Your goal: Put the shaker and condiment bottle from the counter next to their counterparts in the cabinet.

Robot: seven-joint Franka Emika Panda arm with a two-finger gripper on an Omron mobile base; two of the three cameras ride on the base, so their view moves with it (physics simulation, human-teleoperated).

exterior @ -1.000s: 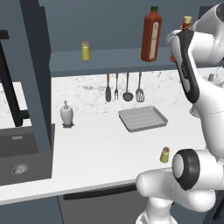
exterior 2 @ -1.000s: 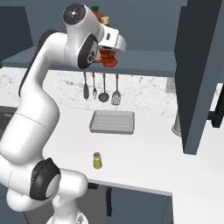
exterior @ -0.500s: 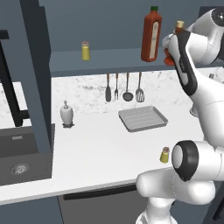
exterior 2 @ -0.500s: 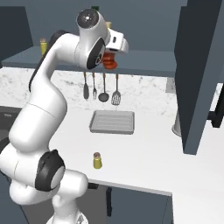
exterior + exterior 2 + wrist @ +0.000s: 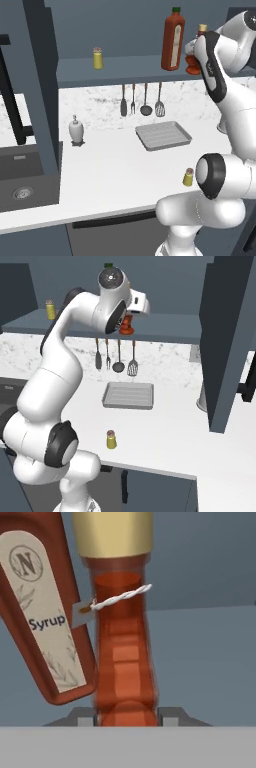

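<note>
the hand (image 5: pixel 128 717) is pinching the condiment bottle (image 5: pixel 125 657) between its fingers, up at the cabinet (image 5: pixel 130 70) shelf, just beside the tall red syrup bottle (image 5: pixel 173 39). one shaker (image 5: pixel 188 177) stands on the desk (image 5: pixel 110 170) near the robot's base, well below the hand.
</note>
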